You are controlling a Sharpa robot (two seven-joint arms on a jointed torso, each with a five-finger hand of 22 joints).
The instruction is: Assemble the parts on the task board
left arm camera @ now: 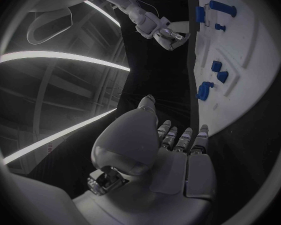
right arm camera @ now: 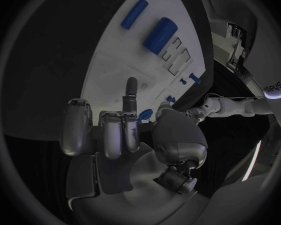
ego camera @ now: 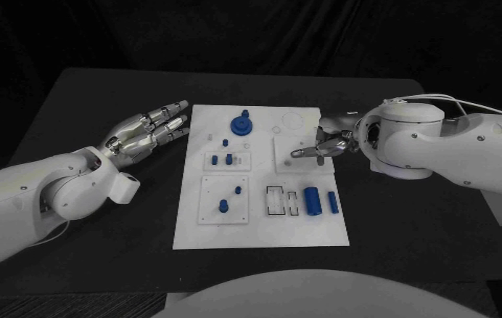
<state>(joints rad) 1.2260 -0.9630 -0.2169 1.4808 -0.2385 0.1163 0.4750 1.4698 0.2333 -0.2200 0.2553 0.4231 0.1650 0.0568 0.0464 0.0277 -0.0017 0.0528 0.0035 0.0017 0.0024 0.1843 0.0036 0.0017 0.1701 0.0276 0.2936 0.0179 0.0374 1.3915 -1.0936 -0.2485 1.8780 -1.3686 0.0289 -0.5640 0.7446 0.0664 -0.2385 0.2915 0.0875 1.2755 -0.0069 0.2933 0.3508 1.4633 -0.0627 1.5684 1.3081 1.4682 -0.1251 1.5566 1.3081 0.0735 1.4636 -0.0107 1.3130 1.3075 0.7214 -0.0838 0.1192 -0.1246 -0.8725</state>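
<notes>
The white task board point(ego camera: 262, 231) lies in the middle of the table. Blue parts are spread over it: a round geared piece point(ego camera: 243, 123) at the far end, small pegs point(ego camera: 222, 160) in the left sub-plates, a thick cylinder point(ego camera: 312, 200) and a thin rod point(ego camera: 333, 202) at the near right. My right hand point(ego camera: 333, 144) hovers at the board's right edge with most fingers curled in and one finger point(right arm camera: 131, 92) stretched toward a raised square plate point(ego camera: 303, 164); nothing is in it. My left hand point(ego camera: 146, 133) floats left of the board, fingers straight and apart, holding nothing.
Empty rectangular slots point(ego camera: 276, 200) sit just left of the thick cylinder. Bare black table point(ego camera: 104, 100) surrounds the board on all sides. In the left wrist view the board point(left arm camera: 247, 50) lies beyond my fingertips point(left arm camera: 181, 137), with the right hand point(left arm camera: 165, 35) across it.
</notes>
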